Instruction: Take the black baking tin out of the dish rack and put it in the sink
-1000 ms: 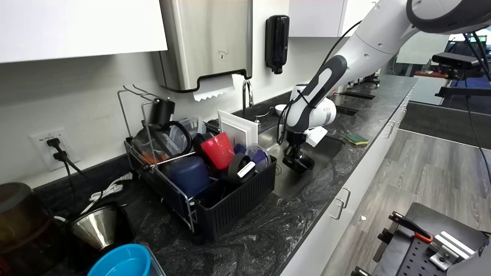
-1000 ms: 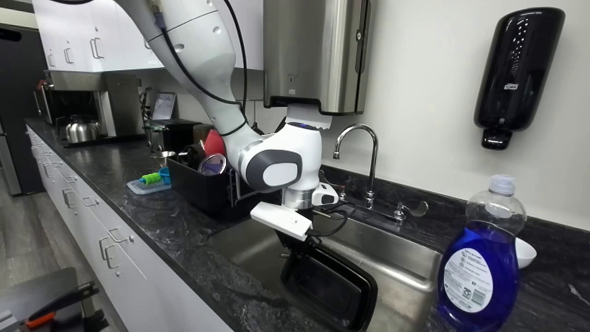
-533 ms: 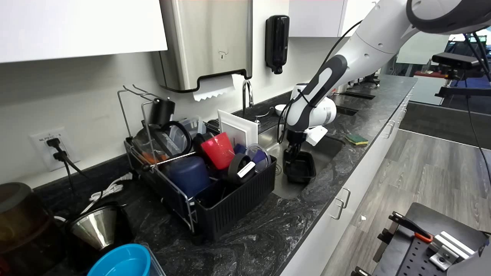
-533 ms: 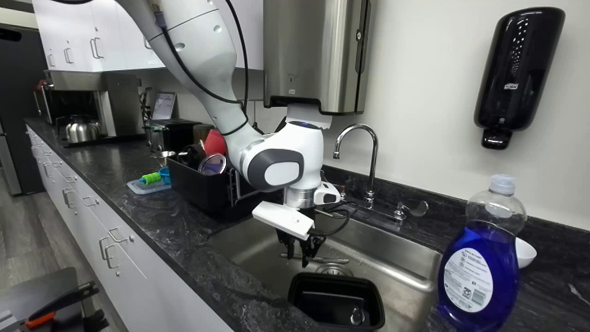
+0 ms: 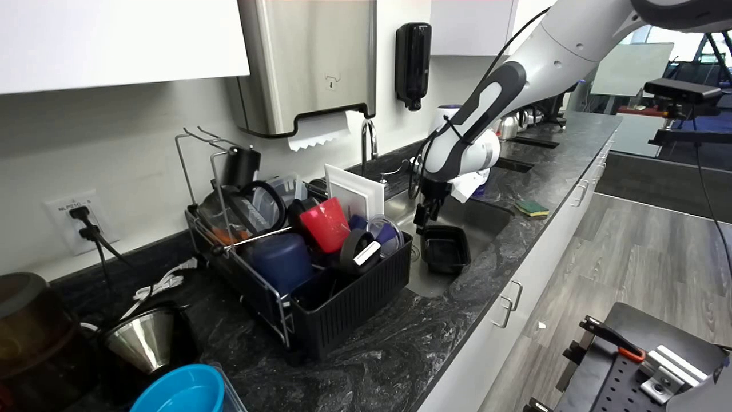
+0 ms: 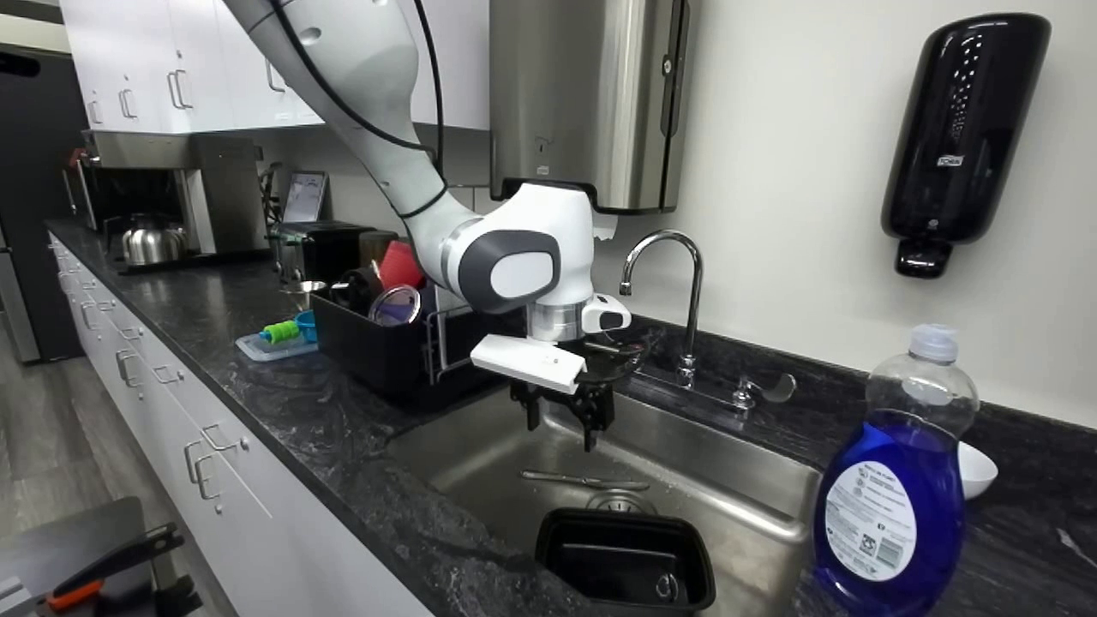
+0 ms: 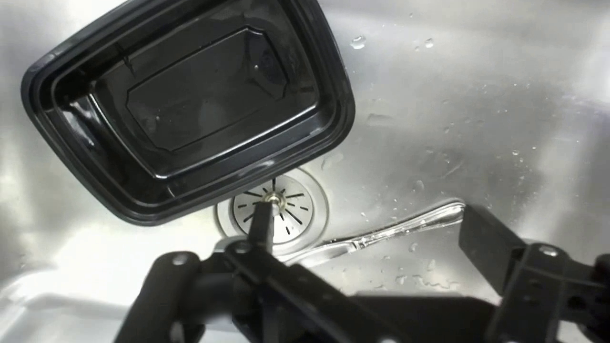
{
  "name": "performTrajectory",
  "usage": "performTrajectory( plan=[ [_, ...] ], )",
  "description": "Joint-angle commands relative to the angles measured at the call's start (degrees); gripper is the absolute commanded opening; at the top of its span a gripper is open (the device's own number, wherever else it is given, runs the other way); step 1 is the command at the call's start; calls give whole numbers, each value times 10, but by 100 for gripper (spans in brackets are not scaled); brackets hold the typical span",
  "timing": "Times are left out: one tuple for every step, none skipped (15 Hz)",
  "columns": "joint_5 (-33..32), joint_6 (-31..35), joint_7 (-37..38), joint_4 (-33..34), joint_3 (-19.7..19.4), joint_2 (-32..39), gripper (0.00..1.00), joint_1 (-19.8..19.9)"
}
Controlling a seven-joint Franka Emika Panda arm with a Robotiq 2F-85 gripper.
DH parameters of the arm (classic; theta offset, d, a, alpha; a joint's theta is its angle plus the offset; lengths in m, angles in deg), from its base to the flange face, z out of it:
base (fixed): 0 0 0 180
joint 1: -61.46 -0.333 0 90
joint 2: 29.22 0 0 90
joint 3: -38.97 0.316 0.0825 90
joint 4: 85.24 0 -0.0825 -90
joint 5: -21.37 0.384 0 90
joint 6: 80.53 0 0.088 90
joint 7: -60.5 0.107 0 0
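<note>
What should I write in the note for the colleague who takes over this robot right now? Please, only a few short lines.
Gripper: open, holding nothing, above the sink.
Black baking tin: in the sink, open side up, next to the drain strainer. A table knife also lies there.
Dish rack: on the counter, beside the sink.
Done: the tin is out of the rack, in the sink and free of the gripper.
Left: apparently nothing of the task itself; probably just raise the gripper well clear.
</note>
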Motion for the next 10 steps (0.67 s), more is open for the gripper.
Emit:
performTrajectory(
  plan=[
    [-20,-26,33,-33,-9,-55,100,-21],
    [-21,-37,42,-41,-9,-73,100,-26],
    [-21,-52,48,-47,-9,-90,100,-31],
    [-20,-62,55,-55,-10,-109,100,-36],
    [-21,-77,64,-62,-12,-130,100,-42],
    [-27,-86,79,-68,-17,-147,100,-49],
    [-29,-100,88,-73,-19,-164,100,-53],
    [-37,-112,103,-80,-23,-182,100,-59],
    [-39,-130,112,-84,-24,-199,100,-61],
    [-21,-113,89,-62,-19,-172,100,-55]
  ],
)
